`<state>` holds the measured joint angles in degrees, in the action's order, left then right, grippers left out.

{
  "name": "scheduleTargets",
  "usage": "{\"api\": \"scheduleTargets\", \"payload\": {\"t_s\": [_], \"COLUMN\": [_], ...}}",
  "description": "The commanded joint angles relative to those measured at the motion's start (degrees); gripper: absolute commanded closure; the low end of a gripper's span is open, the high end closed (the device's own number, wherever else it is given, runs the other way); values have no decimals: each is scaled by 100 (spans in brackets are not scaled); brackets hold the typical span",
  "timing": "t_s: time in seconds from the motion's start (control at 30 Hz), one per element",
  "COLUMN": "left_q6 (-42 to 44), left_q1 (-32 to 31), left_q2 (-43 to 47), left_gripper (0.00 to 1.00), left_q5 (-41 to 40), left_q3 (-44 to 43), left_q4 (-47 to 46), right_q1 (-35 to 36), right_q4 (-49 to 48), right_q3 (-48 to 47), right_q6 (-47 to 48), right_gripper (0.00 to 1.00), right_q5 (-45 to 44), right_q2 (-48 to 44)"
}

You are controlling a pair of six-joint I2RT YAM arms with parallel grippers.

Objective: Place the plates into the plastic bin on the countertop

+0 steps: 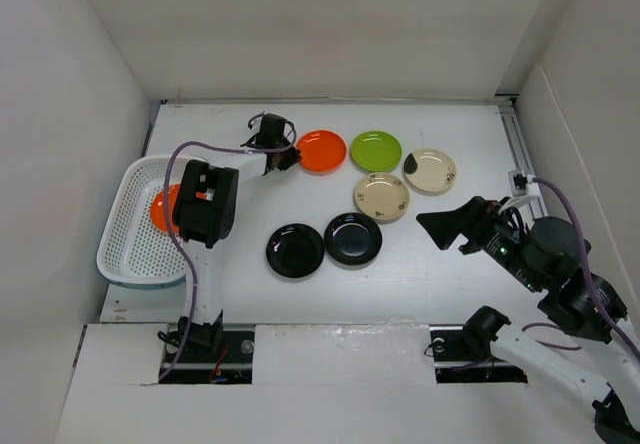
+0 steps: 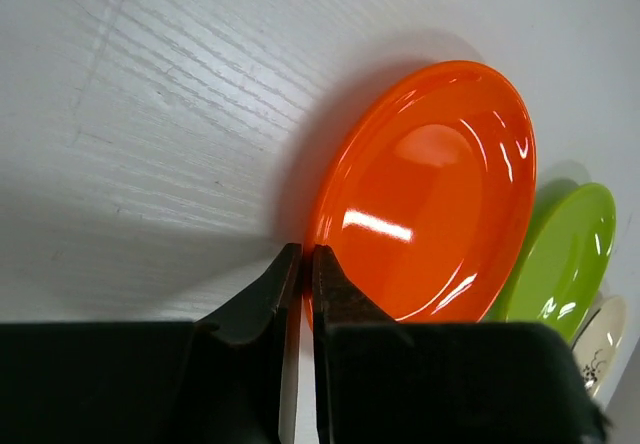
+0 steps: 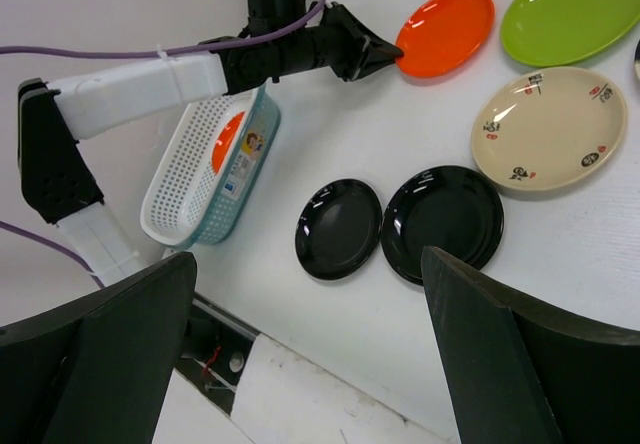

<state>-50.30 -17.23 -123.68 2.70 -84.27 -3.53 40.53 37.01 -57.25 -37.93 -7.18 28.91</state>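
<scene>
My left gripper is shut on the near rim of an orange plate, which lies at the back of the countertop; it also shows in the top view. A second orange plate leans inside the plastic bin at the left. A lime green plate, two beige plates and two black plates lie on the countertop. My right gripper is open and empty, hovering right of the black plates.
White walls bound the countertop on the left, back and right. A rail runs along the right edge. The left arm's body hangs over the bin's right side.
</scene>
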Motion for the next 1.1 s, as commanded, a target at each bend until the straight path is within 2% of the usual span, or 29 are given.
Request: {"api": "scheduleTargets", "payload": {"t_s": [0.0,0.27,0.37,0.47,0.5,0.6,0.63,0.7,0.73,0.87,1.07], "left_q6": [56,512,653,653,653,653,653,653,653,829,908], "left_q1": [62,114,325,939,1341,2046,2562,3048,3486,4296,4422], "left_q2": [220,2028,2871,3454,3856,4708,4921,5317,5676,6188,6102], "left_gripper": [100,100,100,100,100,100,100,100,100,100,100], "left_q5": [-541,-1657,-1467,-1159,-1010,-720,-649,-587,-586,-455,-586], "left_q3": [-46,-345,-187,278,445,1288,1717,2097,2255,2906,3390], "left_q4": [730,1608,1741,1934,2013,2067,2128,2241,2243,2418,2297], "right_q1": [-10,-10,-10,-10,-10,-10,-10,-10,-10,-10,-10], "right_q4": [-107,-1,-1,-1,-1,-62,-63,-124,-124,-256,-256], "right_q3": [-225,-278,-278,-278,-278,-278,-278,-278,-278,-278,-278], "right_q6": [-4,-4,-4,-4,-4,110,111,163,163,268,322], "right_gripper": [0,0,0,0,0,0,0,0,0,0,0], "right_q5": [-126,-126,-126,-55,14,147,286,357,358,603,744], "right_q2": [-61,-113,-175,-236,-236,-236,-236,-236,-236,-236,-245]}}
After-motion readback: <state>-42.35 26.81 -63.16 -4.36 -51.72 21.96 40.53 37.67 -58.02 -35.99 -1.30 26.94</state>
